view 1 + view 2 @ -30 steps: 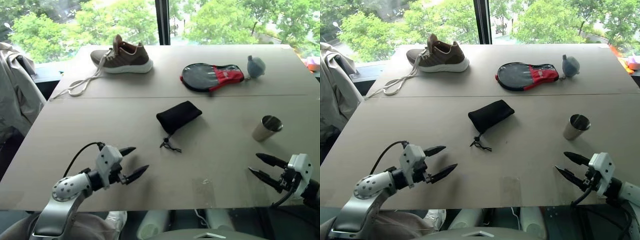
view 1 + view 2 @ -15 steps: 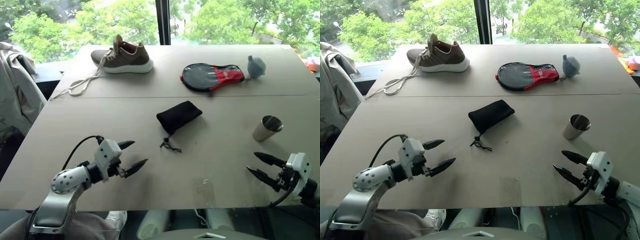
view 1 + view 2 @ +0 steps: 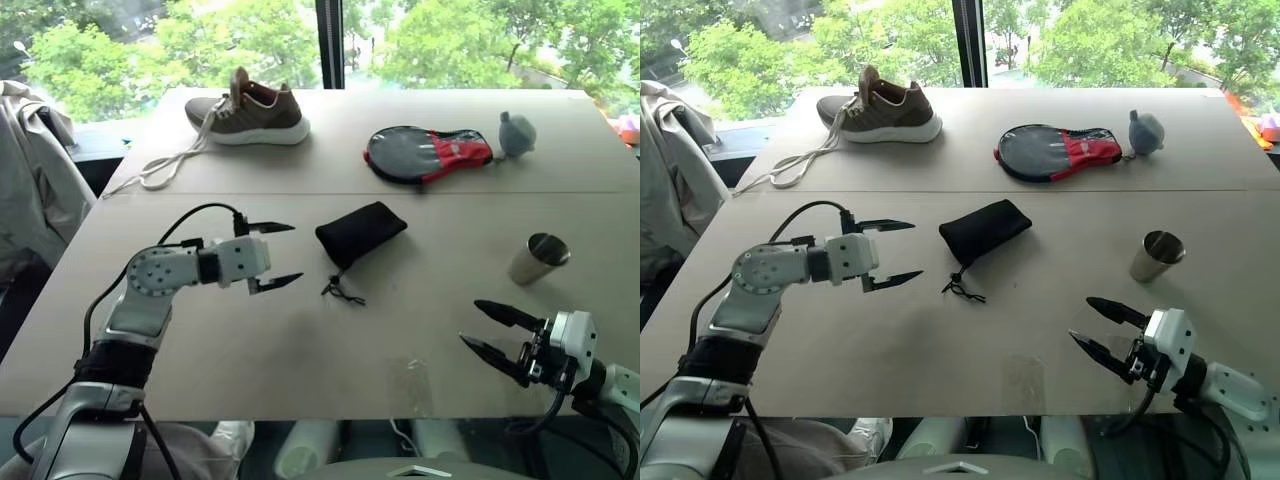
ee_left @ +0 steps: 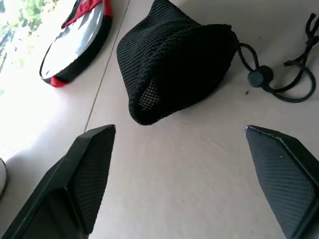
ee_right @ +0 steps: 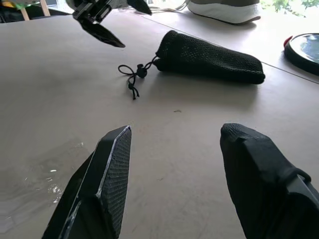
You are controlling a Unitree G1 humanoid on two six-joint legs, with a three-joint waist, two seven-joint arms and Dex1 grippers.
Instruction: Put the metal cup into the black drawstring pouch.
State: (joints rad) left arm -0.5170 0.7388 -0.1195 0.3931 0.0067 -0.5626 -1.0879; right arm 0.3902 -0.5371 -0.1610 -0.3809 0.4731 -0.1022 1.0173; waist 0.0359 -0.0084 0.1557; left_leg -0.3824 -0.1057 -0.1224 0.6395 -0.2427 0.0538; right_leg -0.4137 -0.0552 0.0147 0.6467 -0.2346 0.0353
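The left gripper [image 3: 273, 255], with 2 tapered black fingers on a white and grey wrist block, is spread wide and holds nothing. It hangs just above the matte beige table [image 3: 200, 340], pointing at the black drawstring pouch [image 3: 361, 232]. The pouch, a soft, roughly rectangular bag of fine black mesh fabric, lies flat just beyond the left fingertips and apart from them. Its thin black cord [image 3: 341, 291], knotted and threaded through a small round toggle, trails from the end nearer the robot.

The right gripper [image 3: 492, 332] is also parted and empty, low over the near edge of the table, its finger pads [image 5: 112, 174] showing a fine cross-hatched texture. The metal cup [image 3: 538, 258], a small shiny silver steel tumbler tapering to a narrower base, stands upright near this gripper, ahead of it and a little to its right, untouched.

Well beyond both grippers, near the far edge, lie a flat black-and-red paddle-shaped case [image 3: 425, 155], a grey-blue pear-shaped object [image 3: 515, 133] just beside it, and a brown knit sneaker [image 3: 247, 111] with a white sole and long pale laces.
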